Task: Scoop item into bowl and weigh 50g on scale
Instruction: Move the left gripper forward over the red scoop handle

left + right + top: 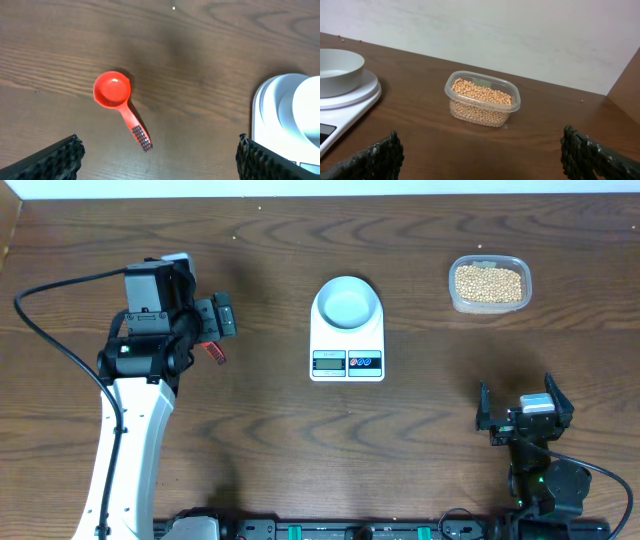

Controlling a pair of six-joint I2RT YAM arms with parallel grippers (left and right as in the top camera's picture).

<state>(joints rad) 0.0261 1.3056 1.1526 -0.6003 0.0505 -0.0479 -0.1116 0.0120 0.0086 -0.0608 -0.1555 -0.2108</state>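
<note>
Presently, nothing in view shows any step of the task as begun.

- Left gripper [157,159]: jaws stand wide apart and hold nothing. It hangs over the left part of the desk [300,460], directly above the red scoop [126,111].
- Red scoop: lies flat on the desk, cup upward and empty, handle pointing toward the near edge. It sits between the left fingers as seen from the wrist and touches neither.
- Right gripper [519,408]: jaws likewise spread wide, nothing held. It is parked near the near edge on the right, facing the tub, well apart from it.
- Beans [488,282]: nearly all appear to be in the clear plastic tub [453,285], which stands toward the far right corner of the desk. No beans are seen lying loose near the bowl or the scale.
- Bowl [346,305]: already seated on the platform of the scale [320,345], upright and empty.
- Scale: about midway along the desk, nearer the far edge; its display faces the near edge, and the reading is too small to make out.
- Done, by my judgement: bowl placed on scale only.
- Outstanding, by my judgement: grasp the scoop, carry it to the tub, lift beans, tip them into the bowl, and repeat or trim until the display shows the required weight.
</note>
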